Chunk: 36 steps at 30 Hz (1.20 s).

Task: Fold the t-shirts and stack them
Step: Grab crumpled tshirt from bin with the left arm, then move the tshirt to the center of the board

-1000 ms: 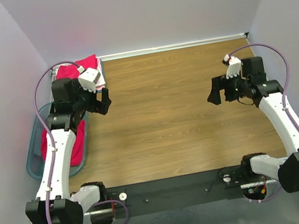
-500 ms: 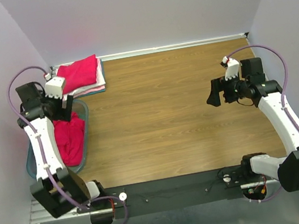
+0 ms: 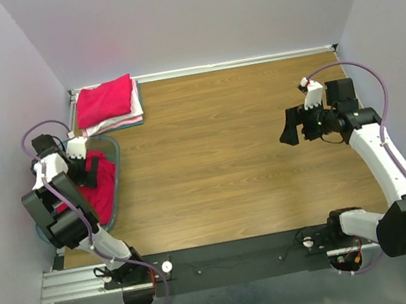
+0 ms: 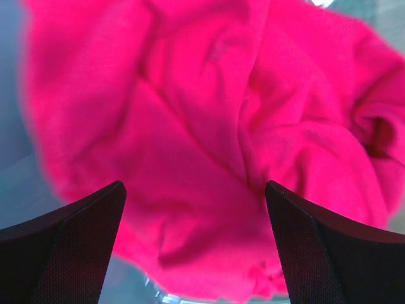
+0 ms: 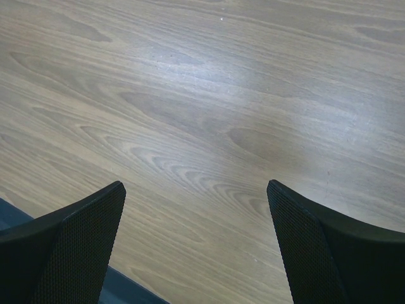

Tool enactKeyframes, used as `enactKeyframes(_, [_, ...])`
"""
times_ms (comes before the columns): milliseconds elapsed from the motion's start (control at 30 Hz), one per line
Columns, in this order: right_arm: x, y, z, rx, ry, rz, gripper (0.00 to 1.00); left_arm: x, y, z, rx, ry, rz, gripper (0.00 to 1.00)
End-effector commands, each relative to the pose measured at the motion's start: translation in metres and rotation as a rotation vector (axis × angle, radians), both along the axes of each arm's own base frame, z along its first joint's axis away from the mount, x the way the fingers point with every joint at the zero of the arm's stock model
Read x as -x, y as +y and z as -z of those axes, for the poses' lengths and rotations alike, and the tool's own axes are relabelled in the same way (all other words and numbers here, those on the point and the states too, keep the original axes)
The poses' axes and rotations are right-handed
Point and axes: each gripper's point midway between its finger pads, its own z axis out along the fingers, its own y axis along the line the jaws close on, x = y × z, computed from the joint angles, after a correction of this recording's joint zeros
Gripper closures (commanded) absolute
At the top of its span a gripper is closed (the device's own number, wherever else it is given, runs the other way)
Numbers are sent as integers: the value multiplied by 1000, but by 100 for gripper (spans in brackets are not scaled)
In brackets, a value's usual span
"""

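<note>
Well, we see the wooden worktop [image 3: 224,140] with a teal bin [image 3: 117,165] at its left edge. At the far left corner, folded t-shirts [image 3: 107,104] sit stacked, red-pink on top. In the bin lies a crumpled red-pink t-shirt [image 3: 101,196]. Over it hangs the left gripper [image 4: 196,190], spread wide, empty. At right, the right gripper [image 5: 196,190] hovers over wood, spread wide, empty.
</note>
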Motion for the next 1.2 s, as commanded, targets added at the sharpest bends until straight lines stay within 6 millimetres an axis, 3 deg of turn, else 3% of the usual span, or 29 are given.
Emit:
enactKeyframes(0, [2,0,1,-4,14,-13,0,7,8,34,-14,50,-16,2])
enactKeyframes(133, [4,0,4,-1,20,-14,0,18,2,62,14,100,-17,2])
enactKeyframes(200, [4,-1,4,1,20,-14,0,21,-2,67,31,113,-9,20])
enactKeyframes(233, [3,0,3,1,16,-16,0,23,-2,68,43,118,-9,50])
enactKeyframes(333, [4,1,2,-5,15,-19,0,21,1,52,38,99,-16,100])
enactKeyframes(400, [4,1,0,-12,11,-21,0,17,6,32,22,67,-1,100])
enactKeyframes(467, [6,3,-1,-17,6,-27,0,-1,10,-14,-3,-50,26,100])
enactKeyframes(500, [6,3,-2,-17,4,-26,0,1,3,-31,17,-63,48,100])
enactKeyframes(567, [7,5,-4,-26,-3,-33,0,-11,-18,-84,64,-198,129,100])
enactKeyframes(600, [8,6,-6,-31,-7,-38,0,-18,-27,-120,67,-255,164,100])
enactKeyframes(667, [6,1,-8,-39,-13,-22,0,-27,-67,-185,92,-374,298,100])
enactKeyframes(767, [6,-1,-10,-40,-22,-16,0,-29,-124,-254,134,-504,428,100])
enactKeyframes(800, [6,-2,-12,-42,-26,-13,0,-30,-158,-269,163,-532,512,100])
enactKeyframes(867, [5,-5,-14,-44,-32,-3,0,-25,-202,-305,229,-602,579,100])
enactKeyframes(900, [5,-6,-16,-50,-40,1,0,-22,-237,-318,267,-632,659,100])
enactKeyframes(967, [5,-12,-19,-61,-47,24,0,-14,-272,-348,348,-692,722,100])
enactKeyframes(1033, [5,-17,-24,-74,-62,44,0,5,-307,-366,461,-712,848,96])
enactKeyframes(1067, [5,-19,-25,-76,-67,49,0,10,-313,-372,486,-723,876,73])
enactKeyframes(1133, [7,-21,-29,-76,-84,59,0,11,-312,-369,486,-723,863,2])
enactKeyframes(1167, [8,-22,-30,-75,-89,60,0,6,-308,-361,472,-711,826,2])
